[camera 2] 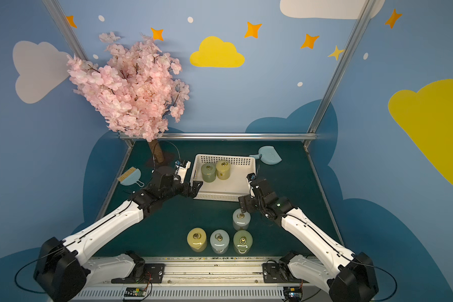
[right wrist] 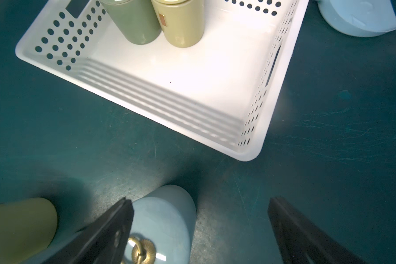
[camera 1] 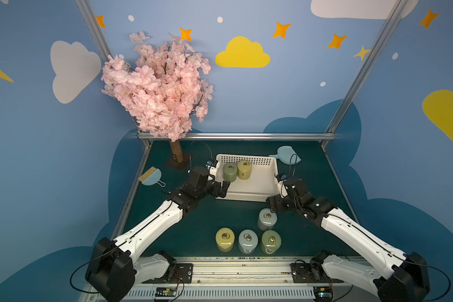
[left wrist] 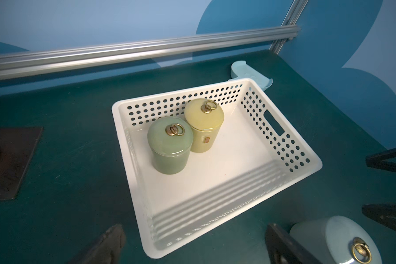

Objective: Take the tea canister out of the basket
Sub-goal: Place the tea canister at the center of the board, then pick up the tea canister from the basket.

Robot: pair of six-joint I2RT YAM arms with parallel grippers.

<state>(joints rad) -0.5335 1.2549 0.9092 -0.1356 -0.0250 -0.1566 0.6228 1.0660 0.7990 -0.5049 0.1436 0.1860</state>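
The white perforated basket (camera 1: pixel 246 197) (camera 2: pixel 220 197) (left wrist: pixel 226 164) (right wrist: pixel 192 75) sits mid-table. Two tea canisters stand in its far left part, touching: a green one (camera 1: pixel 230 172) (left wrist: pixel 169 148) (right wrist: pixel 133 22) and a yellow one (camera 1: pixel 244 170) (left wrist: pixel 204 125) (right wrist: pixel 181 25). My left gripper (camera 1: pixel 226 188) (left wrist: pixel 193 230) hangs open at the basket's front left corner, holding nothing. My right gripper (camera 1: pixel 271 205) (right wrist: pixel 200 202) is open by the front right corner, just above a light-blue canister (camera 1: pixel 266 219) (right wrist: pixel 162 217) standing on the table; one finger overlaps its lid.
Near the front edge stand a yellow canister (camera 1: pixel 225 239), a light-blue canister (camera 1: pixel 248 241) and a green canister (camera 1: pixel 271 241) in a row. A light-blue dustpan (camera 1: pixel 285 154) lies behind the basket, a brush (camera 1: pixel 151 176) at the left, and a pink blossom tree (camera 1: pixel 162 86) at the back left.
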